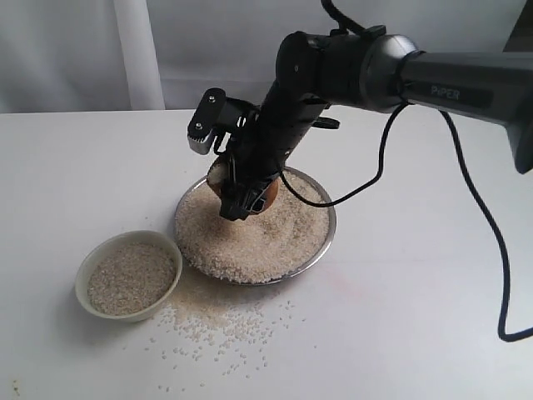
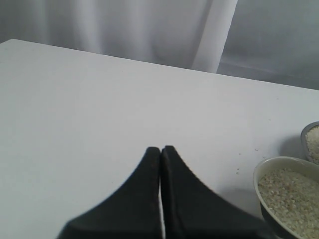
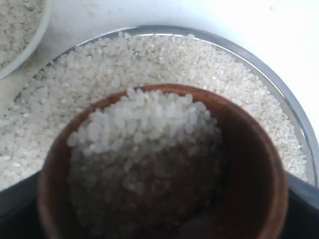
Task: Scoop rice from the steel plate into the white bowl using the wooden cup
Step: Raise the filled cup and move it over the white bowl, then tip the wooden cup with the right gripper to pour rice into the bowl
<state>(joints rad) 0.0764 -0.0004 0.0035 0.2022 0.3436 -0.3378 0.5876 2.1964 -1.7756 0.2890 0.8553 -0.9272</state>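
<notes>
Over the steel plate [image 1: 331, 237], toward its back left, my right gripper [image 1: 236, 206] clamps the wooden cup [image 3: 249, 164] between its fingers. The cup holds rice [image 3: 144, 124] piled against one side, and more rice fills the plate beneath it. Front left of the plate, the white bowl [image 1: 84, 275] stands on the surface [image 1: 416, 317], nearly full, with loose grains scattered just beside it. My left gripper [image 2: 160, 149] is pressed closed on nothing, raised well away from the bowl.

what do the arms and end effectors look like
The right arm is a black tube with a silver-grey collar and pale PiPER lettering; a black cable loops off it. Its black right end effector is boxy. The black left end effector has two tapered wedge fingers.
</notes>
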